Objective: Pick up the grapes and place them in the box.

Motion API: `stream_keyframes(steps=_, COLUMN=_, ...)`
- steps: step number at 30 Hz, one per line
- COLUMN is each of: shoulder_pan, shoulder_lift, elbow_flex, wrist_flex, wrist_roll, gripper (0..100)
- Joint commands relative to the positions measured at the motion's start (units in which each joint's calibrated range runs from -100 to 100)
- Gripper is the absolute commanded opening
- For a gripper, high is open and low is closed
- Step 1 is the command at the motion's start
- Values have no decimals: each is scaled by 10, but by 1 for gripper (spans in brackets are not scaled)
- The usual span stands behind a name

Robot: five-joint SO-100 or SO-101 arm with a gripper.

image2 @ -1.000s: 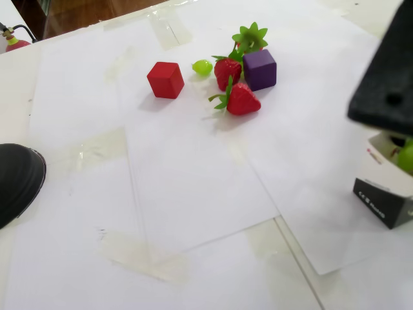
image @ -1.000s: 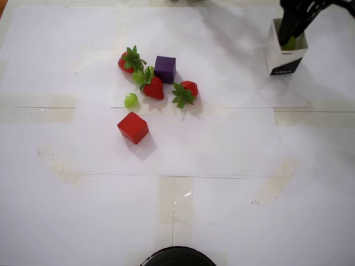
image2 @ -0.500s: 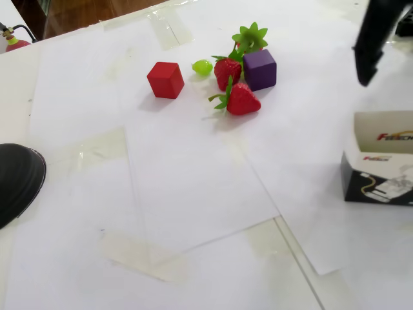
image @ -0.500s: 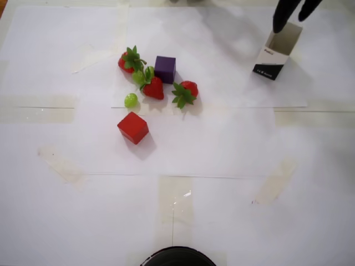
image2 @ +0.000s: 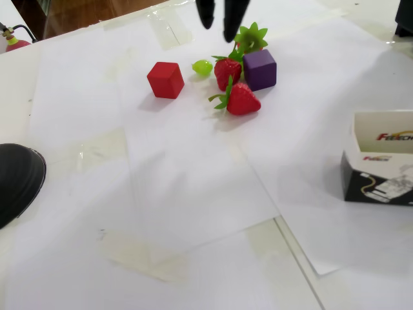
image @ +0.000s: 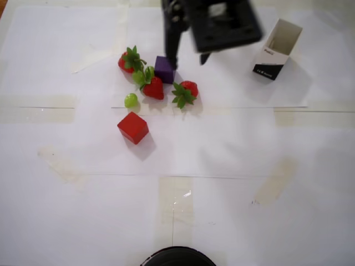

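**A:** Where is the pincer (image: 188,60), and is it carrying anything?

**B:** In the overhead view it hangs in the upper middle of the frame, above the purple cube (image: 165,69). Its two dark fingers stand apart with nothing between them. In the fixed view only the finger ends show at the top edge (image2: 221,24); the rest is cut off.

**A:** Count what lies around it.

**B:** Three strawberries: one at the upper left of the cluster (image: 128,60), one in the middle (image: 153,87), one to the right (image: 187,90). One purple cube, and one red cube (image: 133,127) lower left, apart from the rest. Two grapes that I can make out: one lying free just left of the middle strawberry (image: 131,100), another (image: 138,77) wedged among the leaves and hard to tell from them.

**A:** And the box?

**B:** One white carton (image: 277,49) in the upper right of the overhead view, standing upright so its mouth faces up, well apart from the fruit. Whether anything lies inside, I cannot tell. In the fixed view it sits at the right edge (image2: 381,161), partly cut off.

**A:** Anything else?

**B:** One dark round object (image: 177,256), cut off at the bottom edge of the paper-covered worktop (image: 222,210).
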Motion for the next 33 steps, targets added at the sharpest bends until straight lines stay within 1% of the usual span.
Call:
stream_keyframes(steps=1, shoulder_pan=52, shoulder_lift=-11, elbow_flex=60, wrist_flex=-88, wrist_roll=4, gripper=19)
stream_keyframes(steps=3, shoulder_pan=64, shoulder_lift=-9, elbow_flex=83, wrist_flex=-111, wrist_roll=2, gripper=20)
stream_keyframes(steps=7, shoulder_pan=85, shoulder_lift=-3, elbow_flex=151, wrist_flex=-200, wrist_roll=4, gripper=21)
stream_keyframes(steps=14, shoulder_pan=120, shoulder_lift=32, elbow_flex=169, wrist_flex=-235, wrist_roll=10, gripper=20)
stream_keyframes(steps=18, shoulder_pan=128, shoulder_lift=40, elbow_flex=205, wrist_flex=-282, wrist_roll=12, gripper=20)
stream_keyframes(steps=22, shoulder_pan=131, shoulder_lift=44, elbow_flex=228, wrist_flex=-303, wrist_roll=10, gripper=18)
stream_keyframes(steps=33, shoulder_pan=111, shoulder_lift=44, elbow_flex=244, wrist_flex=-307, wrist_roll=2, gripper=10)
